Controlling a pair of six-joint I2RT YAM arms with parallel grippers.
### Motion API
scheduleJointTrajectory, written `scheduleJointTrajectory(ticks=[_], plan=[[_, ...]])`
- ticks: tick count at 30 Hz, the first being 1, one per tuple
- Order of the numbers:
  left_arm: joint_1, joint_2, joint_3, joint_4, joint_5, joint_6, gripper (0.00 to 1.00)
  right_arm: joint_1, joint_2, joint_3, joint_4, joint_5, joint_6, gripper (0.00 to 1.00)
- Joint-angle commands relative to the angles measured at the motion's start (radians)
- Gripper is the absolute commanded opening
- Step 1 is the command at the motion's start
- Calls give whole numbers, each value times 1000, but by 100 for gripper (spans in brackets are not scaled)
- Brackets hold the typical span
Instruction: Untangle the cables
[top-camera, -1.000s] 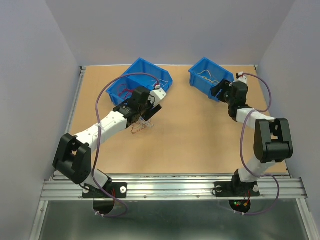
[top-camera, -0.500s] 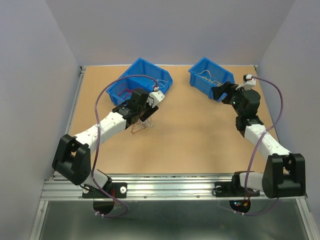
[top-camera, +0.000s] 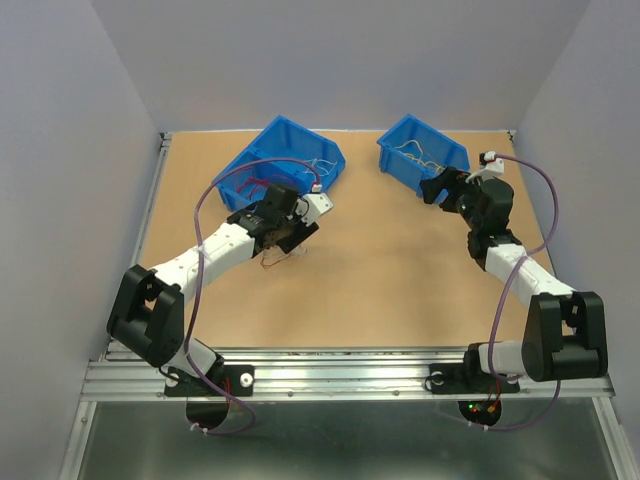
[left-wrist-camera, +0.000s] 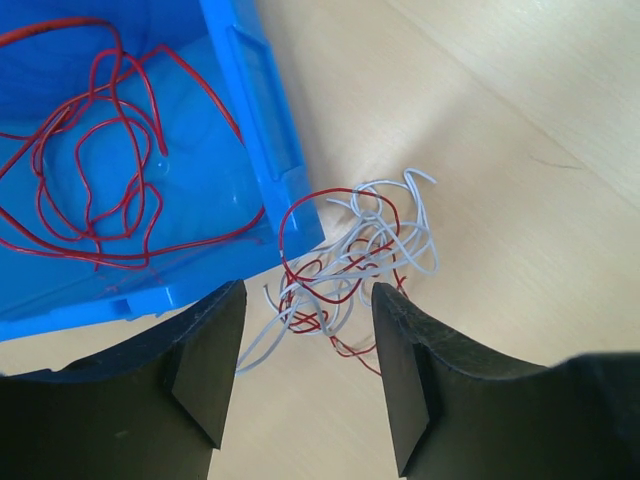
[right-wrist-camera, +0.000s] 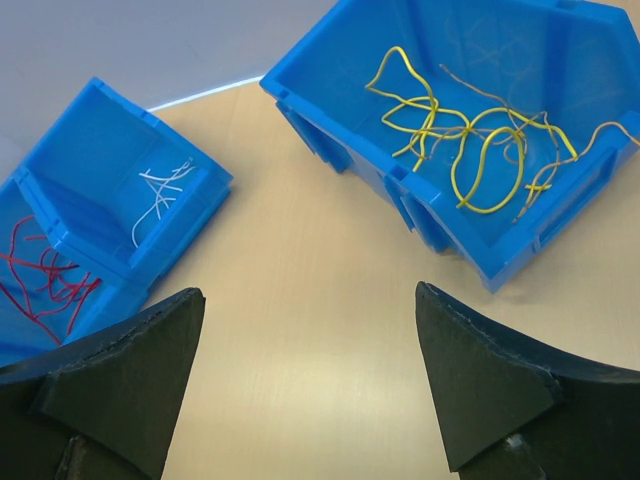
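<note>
A small tangle of red and white cables (left-wrist-camera: 350, 260) lies on the table by the corner of the left blue bin (left-wrist-camera: 250, 100); from above the tangle (top-camera: 278, 256) is partly hidden under my left gripper (top-camera: 293, 236). In the left wrist view the left gripper (left-wrist-camera: 306, 298) is open, its fingers either side of the tangle's near end, where one white wire trails into the gap. My right gripper (right-wrist-camera: 308, 292) hangs wide open over bare table, holding nothing, just in front of the right blue bin (right-wrist-camera: 330, 110).
The left bin (top-camera: 300, 140) holds loose red wires (left-wrist-camera: 100, 170) in one compartment and white wires (right-wrist-camera: 160, 195) in the other. The right bin (top-camera: 400, 135) holds yellow wires (right-wrist-camera: 470, 140). Purple cords loop along both arms. Walls enclose the table on three sides.
The left gripper has come down over the tangle and its jaws have narrowed. The right gripper has risen and opened wider, near the right bin's front.
</note>
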Motion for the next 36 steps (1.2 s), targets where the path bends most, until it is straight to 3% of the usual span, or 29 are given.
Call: scheduleJointTrajectory(ticks=[1,4,10,13,15,16,17,19,23,26,31,36], plan=[[1,-19,14,-19,29,8,59,6,-12,-11,27,-7,-15,91],[3,-15,16,-19,15,4,50,6,-15,-13,28,-4,-13,91],[4,-5,8,-28,-14,0,44,6,-20,-16,28,-2,-13,91],[3,14,10,-39,-14,-3,35,4,-26,-19,30,-1,-13,91],[3,24,16,-45,-13,-3,20,6,-32,-20,30,-1,-12,91],[3,22,17,-43,-13,-5,6,4,-32,-22,30,-4,-12,91],[3,16,17,-42,-13,-5,1,4,-34,-22,30,-13,-13,91],[3,2,20,-35,7,-2,0,6,-35,-22,36,-68,-30,91],[-2,-56,51,-22,94,14,0,39,-37,-49,203,-429,-33,89],[-23,-93,88,-25,136,17,0,102,-28,-33,223,-555,-97,87],[-60,-131,172,-26,262,27,0,217,50,10,214,-692,-199,86],[-127,-108,325,-28,354,34,0,276,116,46,215,-691,-268,86]])
